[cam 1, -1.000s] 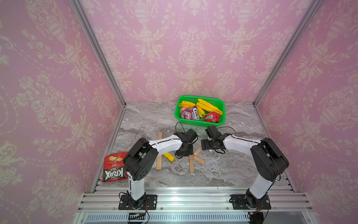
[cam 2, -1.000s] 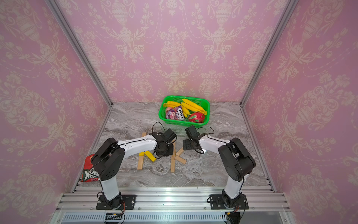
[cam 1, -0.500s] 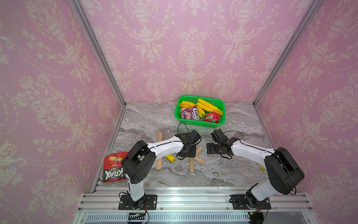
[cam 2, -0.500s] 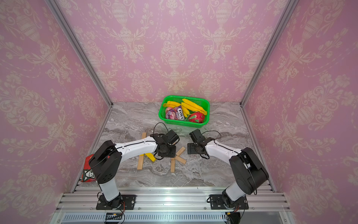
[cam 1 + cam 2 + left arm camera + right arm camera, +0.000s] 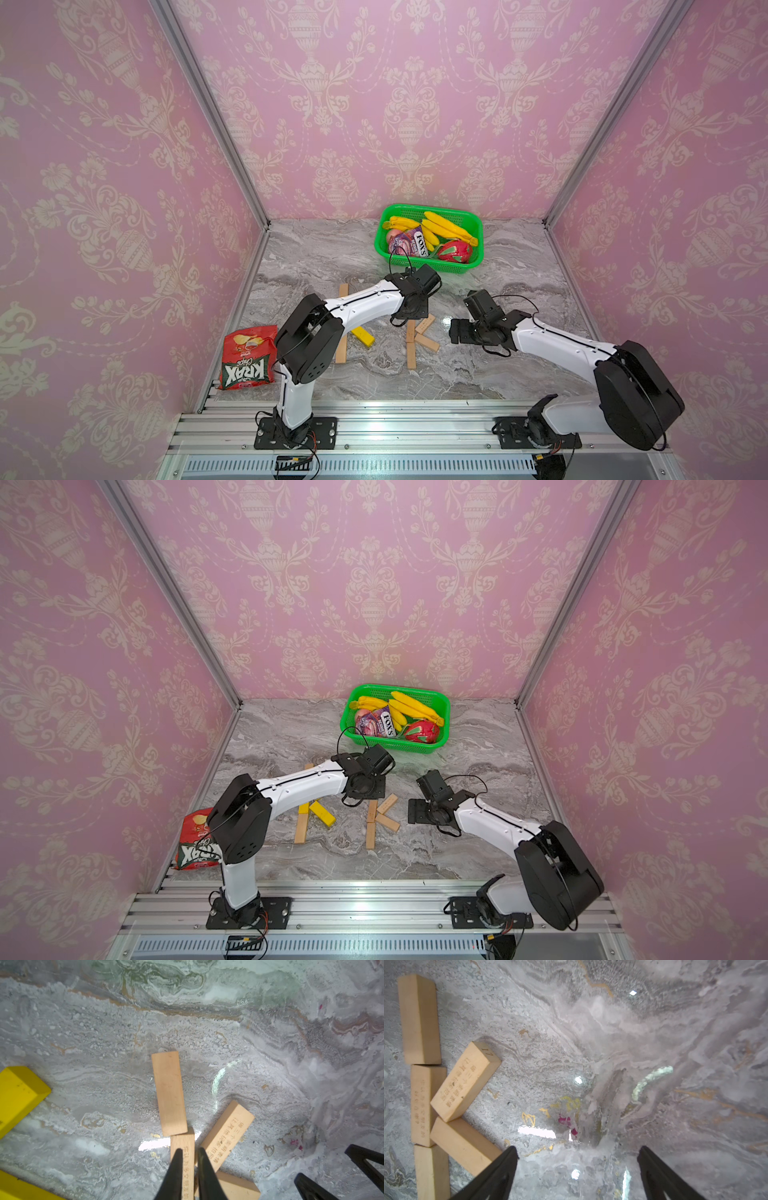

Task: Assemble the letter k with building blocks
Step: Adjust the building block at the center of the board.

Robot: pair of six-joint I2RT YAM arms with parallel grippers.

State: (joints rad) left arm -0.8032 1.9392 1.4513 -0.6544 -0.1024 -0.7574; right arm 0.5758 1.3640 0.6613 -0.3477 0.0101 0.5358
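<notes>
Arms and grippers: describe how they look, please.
The left arm and right arm match: white tubular links, bulky black joint housings, thin black cables looping at the wrists, black base plates on the silver rail. The left gripper and right gripper have slim, black, tapering fingers.

The building blocks [image 5: 411, 356] are tan or yellow, the table [image 5: 316, 257] grey veined marble, the basket [image 5: 449, 267] green.

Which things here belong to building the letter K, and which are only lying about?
For the job: wooden K, spare wood bars, yellow blocks.
Lying about: green basket, bananas, sweets packet, chips bag.
</notes>
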